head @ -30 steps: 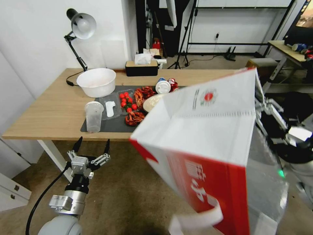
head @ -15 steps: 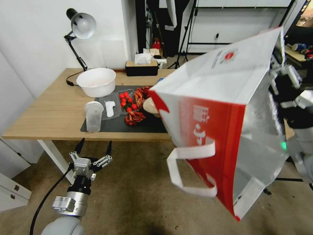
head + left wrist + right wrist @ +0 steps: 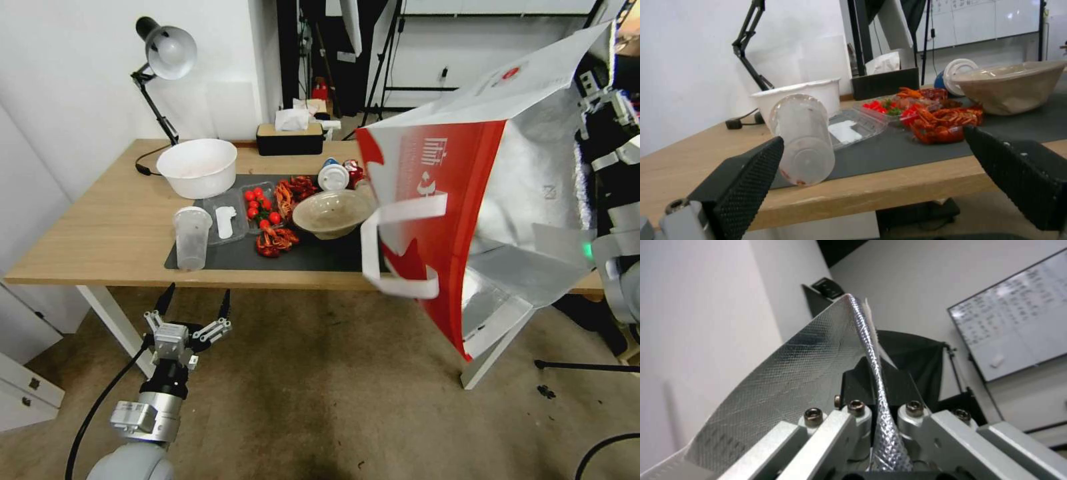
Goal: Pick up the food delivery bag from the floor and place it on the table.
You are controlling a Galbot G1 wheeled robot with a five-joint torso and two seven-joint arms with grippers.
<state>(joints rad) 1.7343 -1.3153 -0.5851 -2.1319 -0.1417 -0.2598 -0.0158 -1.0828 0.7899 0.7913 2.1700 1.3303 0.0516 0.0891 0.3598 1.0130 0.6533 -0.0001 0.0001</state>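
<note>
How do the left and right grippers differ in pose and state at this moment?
The left gripper hangs low below the table edge with its fingers spread and nothing between them; the right gripper is raised high, shut on the foil rim of the food delivery bag, which hangs tilted in the air. The left points toward the table; the right carries a load.
</note>
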